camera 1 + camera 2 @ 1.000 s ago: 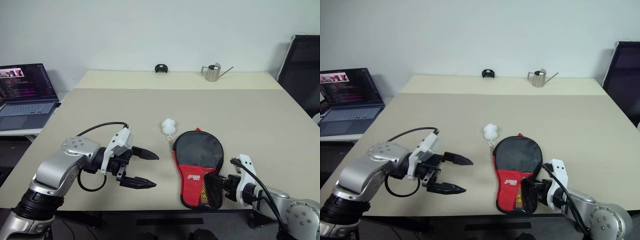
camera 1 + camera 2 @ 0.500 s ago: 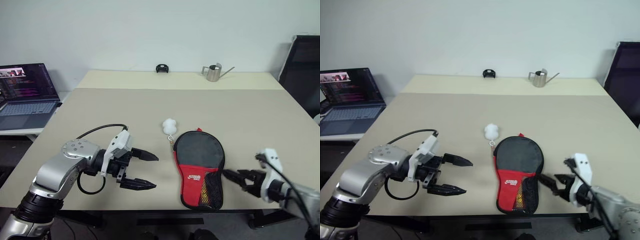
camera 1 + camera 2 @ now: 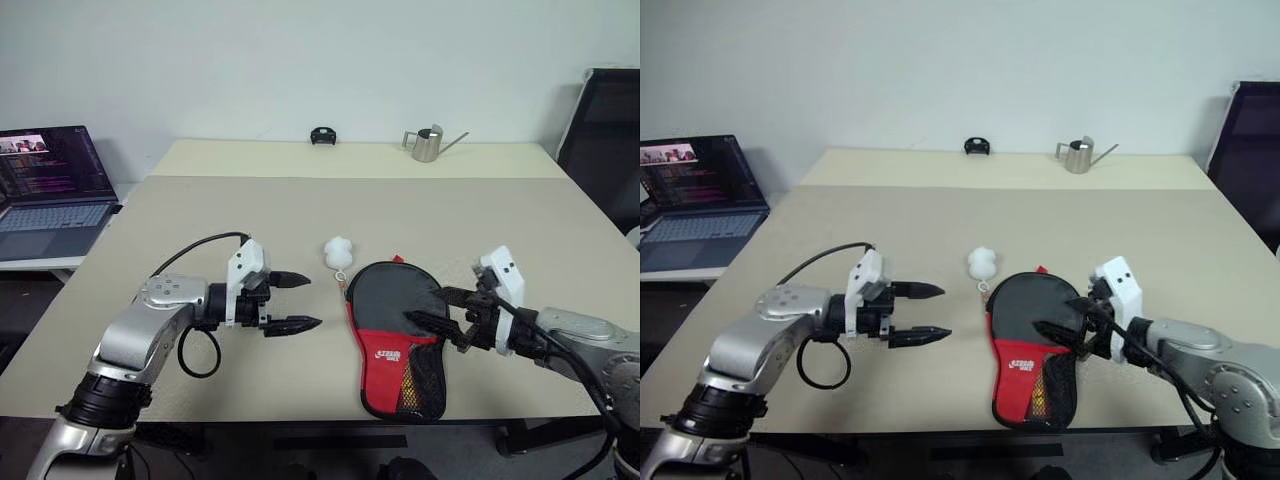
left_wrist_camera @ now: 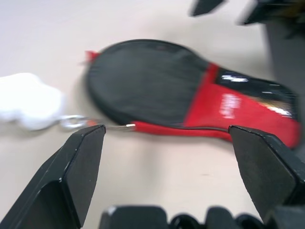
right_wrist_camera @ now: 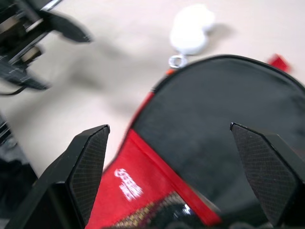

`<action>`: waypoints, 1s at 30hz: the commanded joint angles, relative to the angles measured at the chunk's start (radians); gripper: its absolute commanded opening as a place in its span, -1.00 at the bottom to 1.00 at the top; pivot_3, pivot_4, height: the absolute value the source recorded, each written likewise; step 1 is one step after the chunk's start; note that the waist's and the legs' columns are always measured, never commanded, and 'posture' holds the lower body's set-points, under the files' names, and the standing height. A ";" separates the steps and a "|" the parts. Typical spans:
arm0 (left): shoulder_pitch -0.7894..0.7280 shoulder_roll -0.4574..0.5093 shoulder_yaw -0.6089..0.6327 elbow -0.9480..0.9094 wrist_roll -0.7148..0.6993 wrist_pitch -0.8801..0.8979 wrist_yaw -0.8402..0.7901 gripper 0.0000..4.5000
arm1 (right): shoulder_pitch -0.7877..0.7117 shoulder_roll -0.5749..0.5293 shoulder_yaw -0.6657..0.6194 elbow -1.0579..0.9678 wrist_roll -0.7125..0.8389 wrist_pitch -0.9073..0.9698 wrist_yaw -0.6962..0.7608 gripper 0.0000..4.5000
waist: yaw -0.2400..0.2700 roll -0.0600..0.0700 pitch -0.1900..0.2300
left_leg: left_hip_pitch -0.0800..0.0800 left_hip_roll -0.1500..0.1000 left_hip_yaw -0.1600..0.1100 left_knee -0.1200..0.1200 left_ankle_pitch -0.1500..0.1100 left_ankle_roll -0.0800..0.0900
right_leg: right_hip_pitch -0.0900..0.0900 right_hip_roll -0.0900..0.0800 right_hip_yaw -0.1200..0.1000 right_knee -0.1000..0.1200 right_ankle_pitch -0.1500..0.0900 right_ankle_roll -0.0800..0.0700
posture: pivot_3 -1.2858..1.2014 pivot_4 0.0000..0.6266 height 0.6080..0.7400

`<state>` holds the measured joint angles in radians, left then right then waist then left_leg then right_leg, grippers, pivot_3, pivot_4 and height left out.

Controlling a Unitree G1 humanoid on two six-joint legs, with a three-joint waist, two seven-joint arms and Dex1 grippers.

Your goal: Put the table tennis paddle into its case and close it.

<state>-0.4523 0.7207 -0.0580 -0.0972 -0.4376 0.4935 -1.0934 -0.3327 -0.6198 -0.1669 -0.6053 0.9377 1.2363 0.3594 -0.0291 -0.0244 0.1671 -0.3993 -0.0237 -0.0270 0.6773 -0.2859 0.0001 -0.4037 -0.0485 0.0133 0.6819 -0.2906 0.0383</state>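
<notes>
Case (image 3: 398, 335) lies flat near the worktop's (image 3: 300, 215) front edge, apparently zipped; paddle unseen. Both end effectors, left (image 3: 290, 301) and right (image 3: 436, 309), are released; a careless reach could snag the corded ball (image 3: 338, 251) or push the case off.

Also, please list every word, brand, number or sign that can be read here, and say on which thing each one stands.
White logo on the red panel of the case: there is lettering, but it is too small and blurred to read in any view.
Laptop screen: lines of coloured text, too small to read.
Watering can, white pompom, table: no text visible.
</notes>
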 commanded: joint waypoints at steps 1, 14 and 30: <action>-0.043 -0.023 0.040 0.029 0.045 -0.036 0.093 1.00 | -0.034 -0.031 0.110 0.057 -0.124 -0.121 0.060 0.98 | 0.000 0.000 0.000 | 0.000 0.000 0.000 0.000 0.000 0.000 | 0.000 0.000 0.000 0.000 0.000 0.000 | 0.03 -0.52 1.00; -0.323 -0.212 -0.022 0.454 0.219 -0.101 0.274 1.00 | -0.057 0.068 0.285 0.208 -0.330 -0.294 0.116 0.98 | 0.003 -0.001 0.000 | -0.001 -0.001 0.000 0.001 0.000 0.000 | -0.001 -0.001 -0.001 0.001 0.000 0.000 | 0.03 -0.52 1.00; -0.726 -0.490 -0.032 1.315 0.395 -0.411 0.355 1.00 | -0.050 0.173 0.304 0.206 -0.395 -0.293 0.099 0.98 | 0.002 -0.001 0.000 | -0.002 -0.002 0.001 0.001 0.000 0.000 | -0.002 -0.001 -0.001 0.001 0.000 0.000 | 0.03 -0.52 1.00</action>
<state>-1.1454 0.2275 -0.1102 1.1975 -0.0530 0.1103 -0.7482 -0.3752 -0.4482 0.1438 -0.3650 0.5458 0.9486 0.4616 -0.0270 -0.0258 0.1672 -0.4011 -0.0261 -0.0259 0.6787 -0.2857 -0.0002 -0.4058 -0.0493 0.0120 0.6826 -0.2903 0.0386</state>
